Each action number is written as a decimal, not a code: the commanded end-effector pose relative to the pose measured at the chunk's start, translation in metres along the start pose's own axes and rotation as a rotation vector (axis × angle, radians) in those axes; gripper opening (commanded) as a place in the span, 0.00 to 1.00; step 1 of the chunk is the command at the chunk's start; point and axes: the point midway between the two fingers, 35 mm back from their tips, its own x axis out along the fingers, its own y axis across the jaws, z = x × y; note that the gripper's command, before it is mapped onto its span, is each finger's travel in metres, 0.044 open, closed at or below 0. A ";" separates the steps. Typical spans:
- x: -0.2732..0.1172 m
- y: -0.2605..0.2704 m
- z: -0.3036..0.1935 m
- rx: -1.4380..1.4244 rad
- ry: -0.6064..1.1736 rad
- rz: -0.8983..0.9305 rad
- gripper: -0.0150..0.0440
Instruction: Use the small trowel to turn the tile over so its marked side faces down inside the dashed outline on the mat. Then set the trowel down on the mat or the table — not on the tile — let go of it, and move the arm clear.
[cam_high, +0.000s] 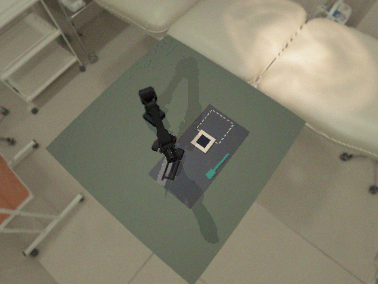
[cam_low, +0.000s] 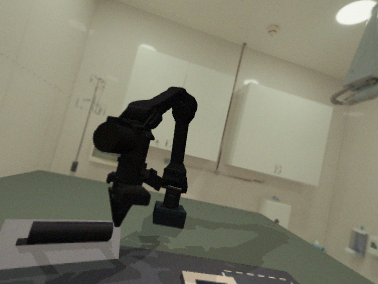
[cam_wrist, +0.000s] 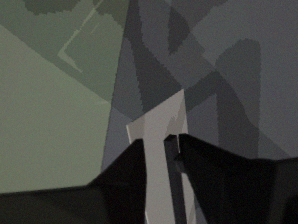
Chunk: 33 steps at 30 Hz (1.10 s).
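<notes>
The trowel, a light grey plate with a black bar handle, is tipped up on a long edge at the mat's lower left end, handle out to the side. My gripper is at one end of it, fingers slightly apart; the wrist view shows plate and handle between and below them, with no clear grip. The cream tile lies flat, dark square up, beside the dashed outline. Contact between trowel and mat is unclear.
A teal spatula lies on the dark mat, to the right of the trowel and below the tile. The mat lies on the green table. The arm reaches over from the upper left and casts shadows on the table.
</notes>
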 end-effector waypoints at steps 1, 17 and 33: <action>0.000 0.009 -0.001 -0.002 0.005 0.003 0.42; -0.004 -0.013 -0.001 0.002 0.000 -0.003 0.42; -0.019 -0.078 0.001 -0.001 0.004 -0.007 0.42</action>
